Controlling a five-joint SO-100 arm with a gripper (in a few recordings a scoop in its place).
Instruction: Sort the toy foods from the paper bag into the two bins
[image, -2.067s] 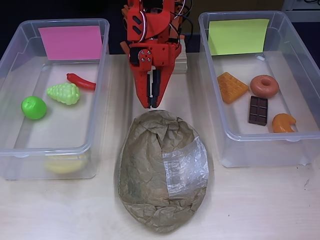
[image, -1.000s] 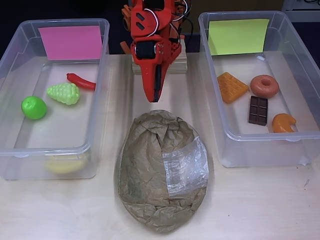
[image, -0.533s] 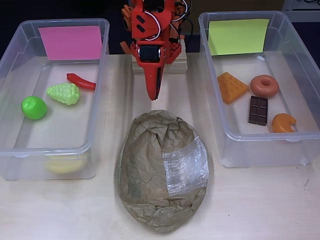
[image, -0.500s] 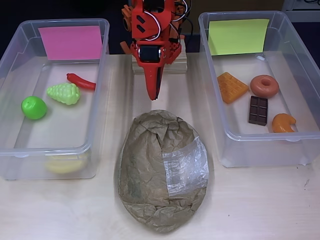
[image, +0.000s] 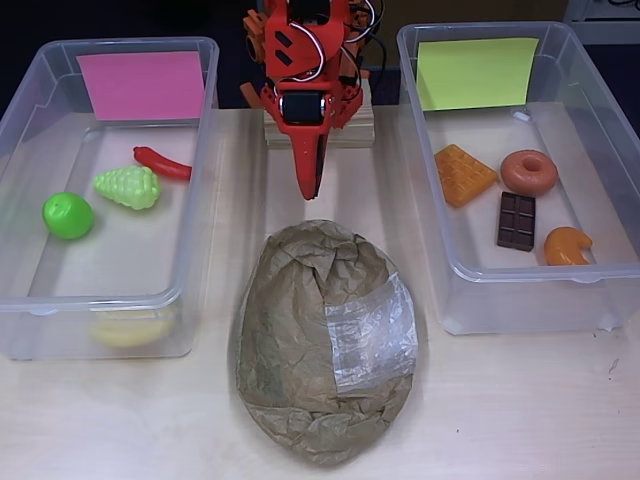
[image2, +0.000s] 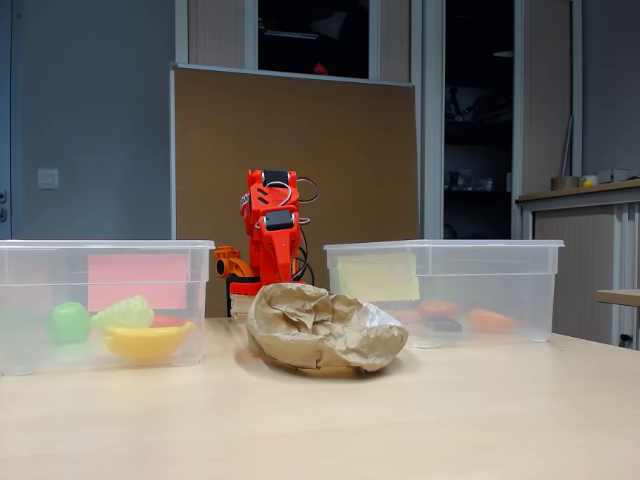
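The crumpled brown paper bag (image: 325, 345) (image2: 322, 328) lies flat mid-table between the two bins. The left bin (image: 40, 300) with the pink label holds a red chili (image: 161, 163), light-green grapes (image: 128, 186), a green apple (image: 68, 215) and a yellow banana (image: 130, 328). In the right bin (image: 620, 268) with the yellow-green label lie an orange waffle (image: 462, 173), a brown donut (image: 529, 172), a dark chocolate bar (image: 516, 221) and an orange croissant (image: 567, 246). My red gripper (image: 310, 190) hangs shut and empty just behind the bag, pointing at it.
The arm's base (image: 318, 125) stands on a block at the table's back, between the bins. Bare tabletop (image: 520, 410) lies in front of the bag and bins. A brown board (image2: 300, 150) stands behind the arm.
The arm has pulled back from the bag's rear edge and folded up toward its base; the gripper tip has withdrawn a little. Bag and foods have not moved.
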